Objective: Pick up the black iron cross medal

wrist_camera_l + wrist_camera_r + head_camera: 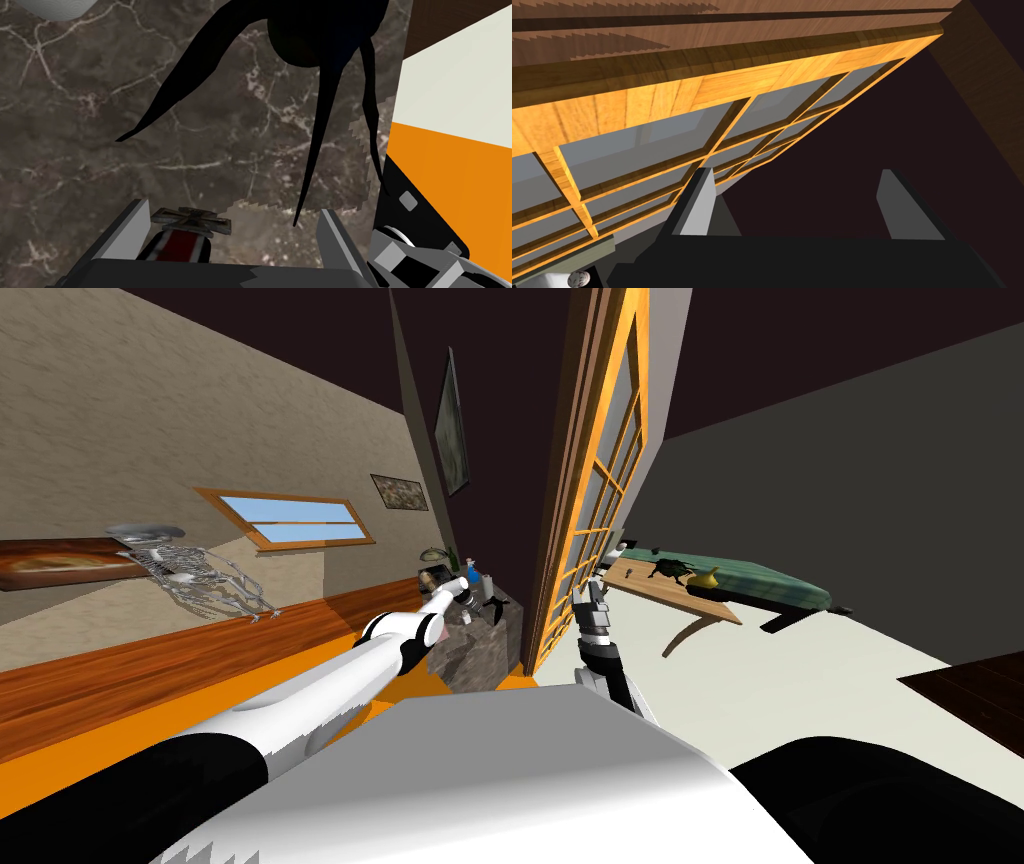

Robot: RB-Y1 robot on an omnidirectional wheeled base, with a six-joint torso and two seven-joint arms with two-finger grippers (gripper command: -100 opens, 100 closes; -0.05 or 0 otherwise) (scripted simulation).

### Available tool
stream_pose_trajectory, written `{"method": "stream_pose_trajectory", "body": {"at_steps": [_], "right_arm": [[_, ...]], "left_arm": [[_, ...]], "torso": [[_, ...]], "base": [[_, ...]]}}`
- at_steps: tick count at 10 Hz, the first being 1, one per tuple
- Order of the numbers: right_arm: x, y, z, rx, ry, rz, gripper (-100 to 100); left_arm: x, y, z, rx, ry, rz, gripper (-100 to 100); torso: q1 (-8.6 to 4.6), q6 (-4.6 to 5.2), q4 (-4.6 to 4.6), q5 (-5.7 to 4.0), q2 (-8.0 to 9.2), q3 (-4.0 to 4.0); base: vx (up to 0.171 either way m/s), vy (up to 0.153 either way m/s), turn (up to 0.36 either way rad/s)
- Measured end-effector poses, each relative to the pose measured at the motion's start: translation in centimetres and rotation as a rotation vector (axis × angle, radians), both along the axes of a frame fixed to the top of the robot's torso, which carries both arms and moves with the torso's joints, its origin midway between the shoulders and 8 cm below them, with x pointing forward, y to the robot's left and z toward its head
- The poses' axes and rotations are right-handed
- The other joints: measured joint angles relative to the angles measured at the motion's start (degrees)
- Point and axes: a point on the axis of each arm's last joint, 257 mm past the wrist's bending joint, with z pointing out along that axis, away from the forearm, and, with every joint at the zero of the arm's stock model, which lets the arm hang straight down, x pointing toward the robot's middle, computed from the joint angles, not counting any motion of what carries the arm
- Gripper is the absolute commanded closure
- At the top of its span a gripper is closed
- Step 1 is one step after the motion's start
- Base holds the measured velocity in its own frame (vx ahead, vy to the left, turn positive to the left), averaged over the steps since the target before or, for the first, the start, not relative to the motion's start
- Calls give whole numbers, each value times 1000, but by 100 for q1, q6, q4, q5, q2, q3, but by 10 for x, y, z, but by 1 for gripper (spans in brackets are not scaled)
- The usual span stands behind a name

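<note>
The cross medal [192, 220] is dark and flat, with a red and black ribbon [177, 247]. It lies on a brown marble top [100, 150]. My left gripper [233, 209] is open just over the top, and the medal sits between its fingers, close to one finger [131, 227] and apart from the other. In the head view the left gripper [466, 600] reaches over the marble-topped cabinet [478, 650]. My right gripper [797, 200] is open and holds nothing; it hangs raised [595, 593] beside a glazed wooden door [590, 488].
A black figure with long thin legs [310, 40] stands on the marble just beyond the left fingers, one leg tip close to the far finger. A blue bottle [472, 564] and other small items crowd the cabinet. The cabinet edge drops to orange floor [440, 165].
</note>
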Motion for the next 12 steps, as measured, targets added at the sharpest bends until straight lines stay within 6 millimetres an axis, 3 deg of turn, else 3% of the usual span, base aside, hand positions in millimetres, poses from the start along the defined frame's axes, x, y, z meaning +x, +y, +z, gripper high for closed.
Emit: {"method": "stream_pose_trajectory", "body": {"at_steps": [6,12], "right_arm": [[0,0,0,0,0,0,0],[0,0,0,0,0,0,0]], "left_arm": [[2,-23,-5,1,0,9,-100],[2,-25,-6,0,2,10,-100]], "torso": [[-9,5,-3,0,-5,-4],[-13,4,-4,-1,-10,-7]], "base": [[-5,6,-19],[-1,1,-2]]}}
